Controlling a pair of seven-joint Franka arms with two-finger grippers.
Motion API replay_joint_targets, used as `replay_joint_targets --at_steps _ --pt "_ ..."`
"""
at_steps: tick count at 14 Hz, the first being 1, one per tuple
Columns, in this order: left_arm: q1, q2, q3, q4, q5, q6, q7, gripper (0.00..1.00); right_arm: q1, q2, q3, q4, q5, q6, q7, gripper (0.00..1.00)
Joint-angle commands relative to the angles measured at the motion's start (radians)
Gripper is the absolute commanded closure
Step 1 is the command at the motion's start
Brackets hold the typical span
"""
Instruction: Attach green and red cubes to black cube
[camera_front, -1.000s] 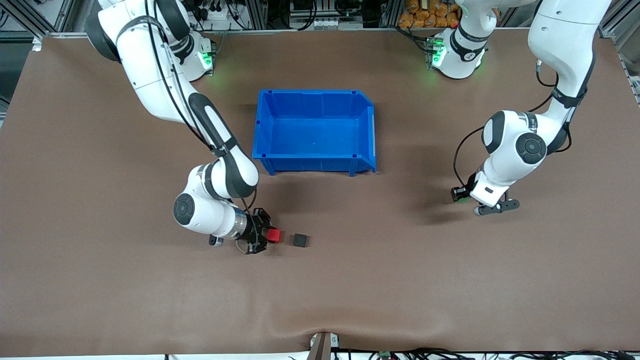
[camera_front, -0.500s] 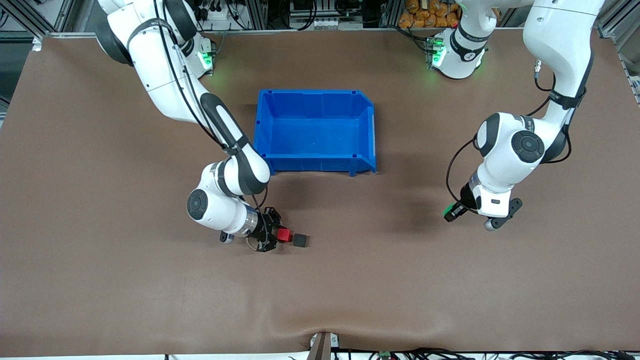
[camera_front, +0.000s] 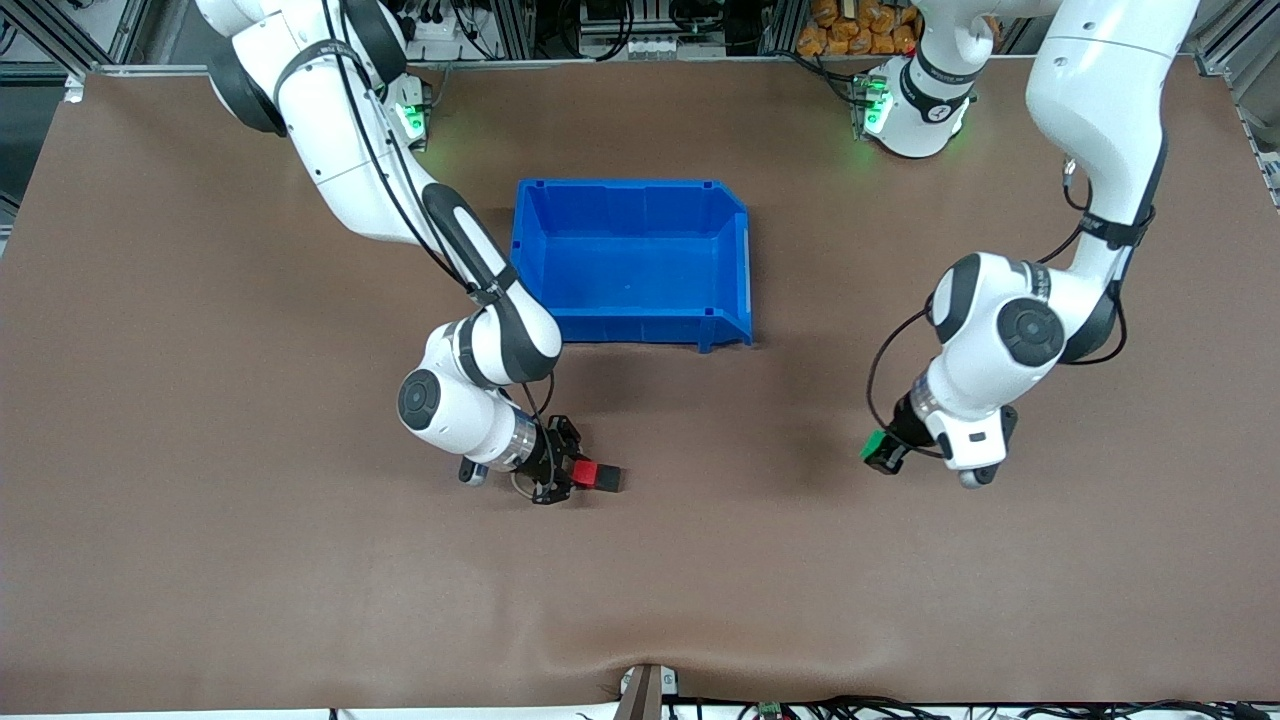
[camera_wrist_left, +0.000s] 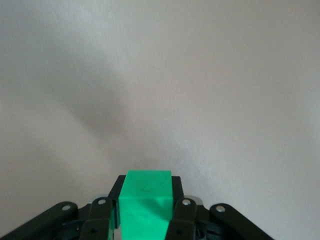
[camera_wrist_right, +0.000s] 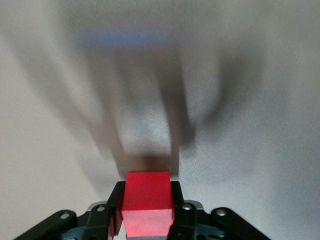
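My right gripper (camera_front: 583, 473) is shut on the red cube (camera_front: 585, 472) low over the table. The red cube's outer face meets the black cube (camera_front: 610, 479), which lies on the table nearer the front camera than the blue bin. In the right wrist view the red cube (camera_wrist_right: 147, 202) sits between the fingers and hides most of the black cube. My left gripper (camera_front: 880, 450) is shut on the green cube (camera_front: 873, 445) above the table toward the left arm's end. In the left wrist view the green cube (camera_wrist_left: 146, 197) fills the jaws over bare table.
An empty blue bin (camera_front: 630, 186) stands at the table's middle, farther from the front camera than the cubes. The brown table cover (camera_front: 740, 560) lies bare between the two grippers.
My right gripper carried the red cube toward the black cube until the two met. My left gripper swung the green cube lower in the front view and toward the table's middle.
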Motion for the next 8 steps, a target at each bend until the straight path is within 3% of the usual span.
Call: replay_joint_targets --at_steps 1,5,8 --pt "-0.037 0.054 0.006 0.137 0.018 -0.115 -0.136 1.0 0.044 0.039 -0.013 0.034 -0.047 0.014 0.011 0.0" --pt "-0.062 0.054 0.007 0.188 0.02 -0.121 -0.287 1.0 0.041 0.021 -0.013 0.031 -0.093 -0.003 -0.017 0.0" --pt "-0.083 0.099 0.007 0.262 0.015 -0.121 -0.413 1.0 -0.014 -0.043 -0.017 0.032 -0.104 -0.185 -0.086 0.0"
